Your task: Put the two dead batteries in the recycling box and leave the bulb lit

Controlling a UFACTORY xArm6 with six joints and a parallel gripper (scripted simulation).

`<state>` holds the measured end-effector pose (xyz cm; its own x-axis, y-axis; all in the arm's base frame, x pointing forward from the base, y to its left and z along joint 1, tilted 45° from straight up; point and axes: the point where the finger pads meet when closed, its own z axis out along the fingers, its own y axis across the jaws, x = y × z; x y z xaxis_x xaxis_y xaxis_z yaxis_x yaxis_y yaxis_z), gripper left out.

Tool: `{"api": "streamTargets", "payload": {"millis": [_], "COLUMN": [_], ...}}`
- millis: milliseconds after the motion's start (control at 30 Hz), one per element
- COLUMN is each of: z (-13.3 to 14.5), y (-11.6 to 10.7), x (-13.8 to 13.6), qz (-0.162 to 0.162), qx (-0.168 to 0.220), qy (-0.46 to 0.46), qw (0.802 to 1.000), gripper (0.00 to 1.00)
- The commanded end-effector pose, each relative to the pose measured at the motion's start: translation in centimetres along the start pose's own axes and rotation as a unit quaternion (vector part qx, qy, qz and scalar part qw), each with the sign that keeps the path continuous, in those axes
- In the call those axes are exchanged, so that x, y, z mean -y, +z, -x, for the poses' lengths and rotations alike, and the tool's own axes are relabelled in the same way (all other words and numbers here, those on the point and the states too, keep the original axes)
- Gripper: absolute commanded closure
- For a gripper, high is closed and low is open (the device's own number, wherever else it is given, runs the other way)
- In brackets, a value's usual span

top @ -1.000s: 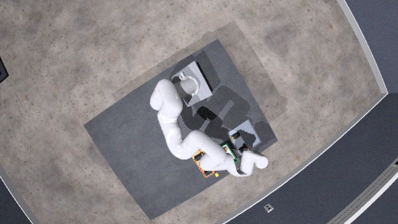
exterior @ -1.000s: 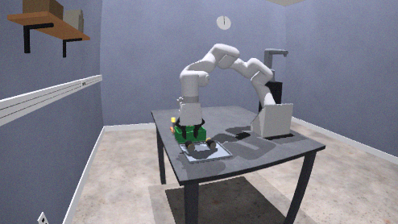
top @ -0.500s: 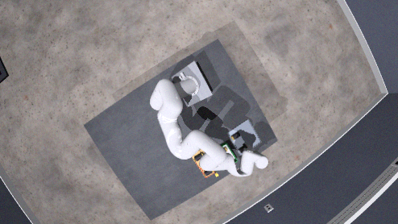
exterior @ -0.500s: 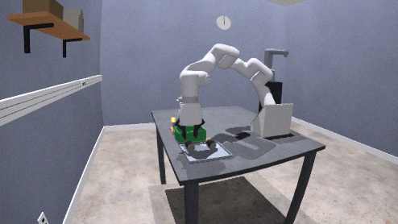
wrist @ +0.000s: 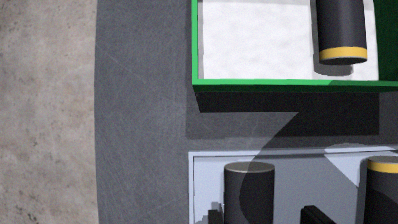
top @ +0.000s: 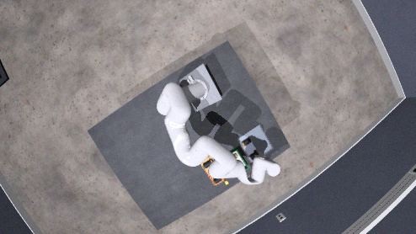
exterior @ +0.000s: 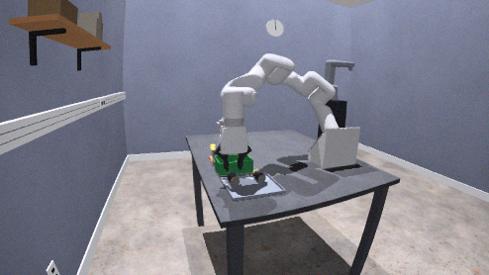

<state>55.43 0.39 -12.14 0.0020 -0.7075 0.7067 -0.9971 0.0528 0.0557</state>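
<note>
One yellow bulb (top: 226, 183) (exterior: 213, 146) stands at the left, beside an orange battery holder (top: 216, 183) (exterior: 211, 158). Next, the open green box (top: 241, 160) (exterior: 243, 167) (wrist: 195, 45) stands upright, one black battery with a yellow band (wrist: 345, 30) inside. On the near side, the black two-fingered gripper (top: 254, 156) (exterior: 234, 169) (wrist: 265, 215), part-open and empty, hangs over the left black cylindrical battery (exterior: 234, 179) (wrist: 262, 200) in a pale blue-grey tray (top: 261, 134) (exterior: 272, 190) (wrist: 191, 175); another, yellow-banded black battery (top: 246, 142) (exterior: 260, 175) (wrist: 385, 195) lies at right.

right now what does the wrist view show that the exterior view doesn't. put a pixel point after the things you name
Only the wrist view shows a battery (wrist: 342, 27) lying inside the green box, on its white floor.

Only the exterior view shows the wall clock (exterior: 274, 28), the wooden shelf (exterior: 59, 33) and the arm (exterior: 235, 106).

Both show the green box (exterior: 243, 164) (wrist: 280, 82), the pale tray (exterior: 269, 188) (wrist: 206, 172) and the fingers (exterior: 234, 165).
</note>
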Motion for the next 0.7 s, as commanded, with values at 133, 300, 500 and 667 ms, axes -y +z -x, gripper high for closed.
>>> {"api": "streamTargets", "payload": {"millis": [133, 300, 500, 667], "z": [0.0, 0.0, 0.0, 0.0], "y": [-0.2, 1.0, 3.2, 3.3], "x": [0.2, 0.2, 0.2, 0.2], "qz": [-0.002, -0.002, -0.002, -0.002], "qx": [0.001, 0.001, 0.001, 0.001], "qy": [0.001, 0.001, 0.001, 0.001], "qw": [1.000, 1.000, 1.000, 1.000], "gripper": [0.49, 0.49, 0.49, 0.49]}}
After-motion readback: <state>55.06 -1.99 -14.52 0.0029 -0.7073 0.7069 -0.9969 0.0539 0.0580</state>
